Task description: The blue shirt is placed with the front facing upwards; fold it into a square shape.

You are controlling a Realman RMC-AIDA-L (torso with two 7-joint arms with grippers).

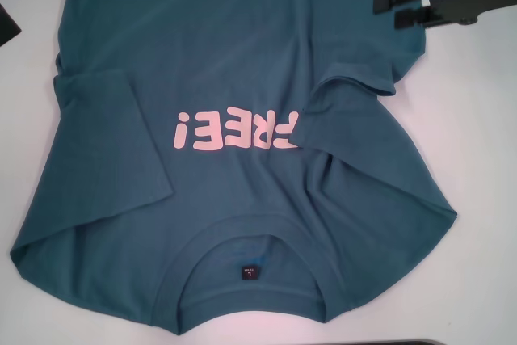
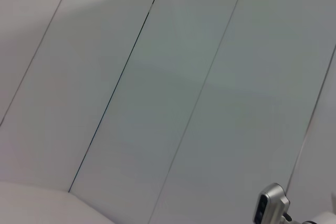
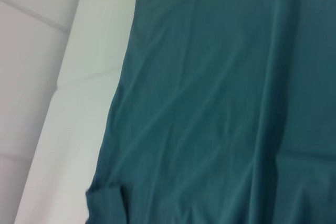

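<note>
The blue shirt (image 1: 242, 78) lies spread on the white table (image 1: 485, 135), front up. Its pink "FREE!" lettering (image 1: 234, 131) reads upside down, and the round neck with a small dark label (image 1: 250, 271) lies nearest me. Both sleeves are folded inward over the body, the left one (image 1: 97, 111) and the right one (image 1: 355, 98). My right gripper (image 1: 393, 8) hovers open over the shirt's far right edge, holding nothing. The right wrist view shows plain teal cloth (image 3: 226, 103) and the shirt's side edge. Only a dark corner of my left gripper (image 1: 7, 26) shows at the left border, off the shirt.
Bare white table (image 1: 24, 159) shows on both sides of the shirt. The table's edge (image 3: 68, 103) runs close beside the shirt's side in the right wrist view. The left wrist view faces pale wall panels (image 2: 157, 103), with a small silver part (image 2: 270, 203) low down.
</note>
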